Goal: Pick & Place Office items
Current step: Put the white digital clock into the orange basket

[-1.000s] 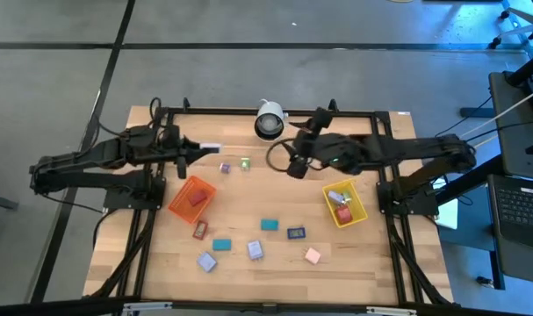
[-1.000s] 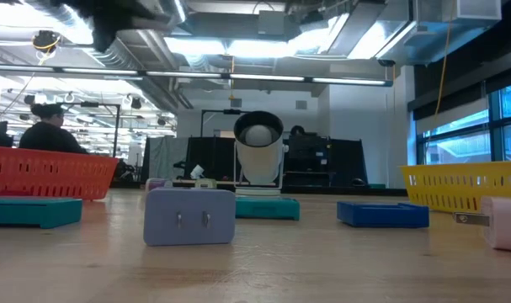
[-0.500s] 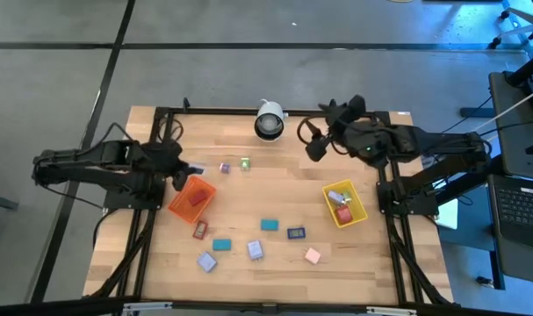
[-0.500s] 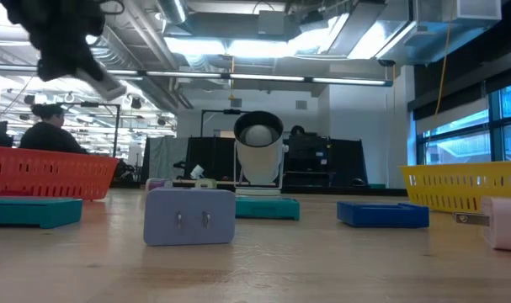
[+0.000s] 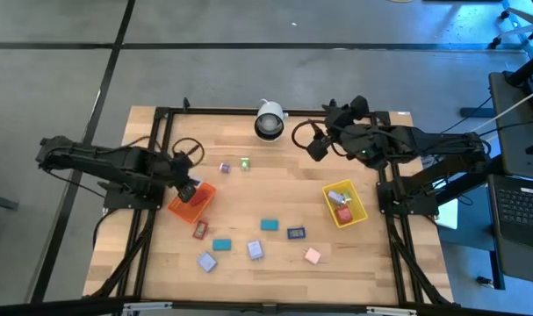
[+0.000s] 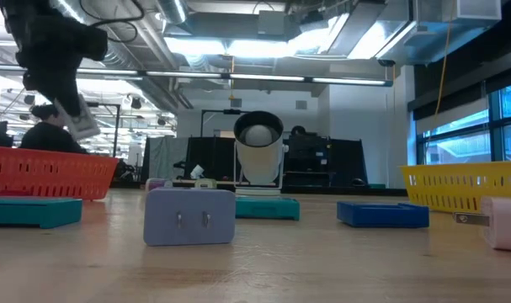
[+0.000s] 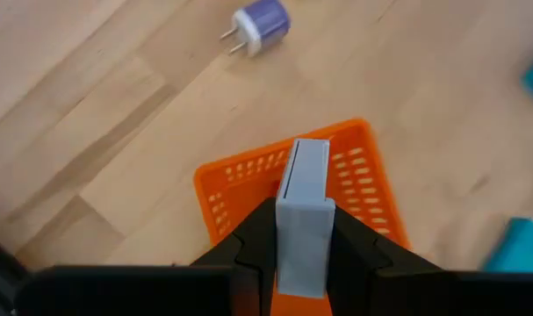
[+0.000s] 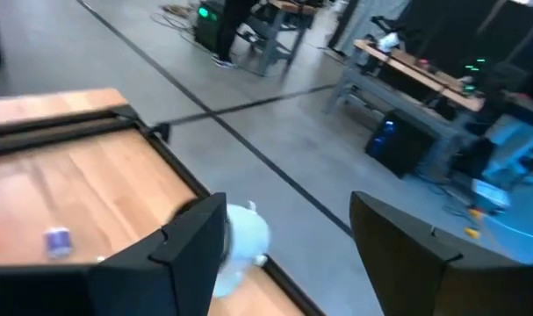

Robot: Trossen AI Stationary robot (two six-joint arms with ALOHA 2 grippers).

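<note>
A flat grey-white block (image 7: 303, 211) is clamped between the jaws of the left gripper (image 7: 299, 254), directly above the orange tray (image 7: 222, 189). In the high view the left gripper (image 5: 185, 186) hangs over the rear edge of this tray (image 5: 192, 202), which stands on the left part of the table (image 5: 275, 197) and has a red item (image 5: 198, 197) inside. In the low view the block (image 6: 81, 119) is seen in the air, tilted, above the orange tray (image 6: 45, 172).

The other office items lie on the table. A lavender item (image 5: 225, 167) and a green one (image 5: 246, 163) are near the rear, close to each other. Toward the front there are a red block (image 5: 200, 231), two teal blocks (image 5: 222, 244) (image 5: 270, 225), a dark blue block (image 5: 296, 233), two lavender blocks (image 5: 206, 262) (image 5: 255, 250) and a pink block (image 5: 313, 255). The yellow tray (image 5: 356, 211) on the right side holds a few items, one of them red (image 5: 344, 212).

The right gripper (image 5: 316, 146) is raised over the rear of the table, near the white camera (image 5: 268, 120). Its jaws stand apart and nothing is between them; in the right wrist view the two fingers (image 8: 183, 241) frame the table's edge and the room floor.
</note>
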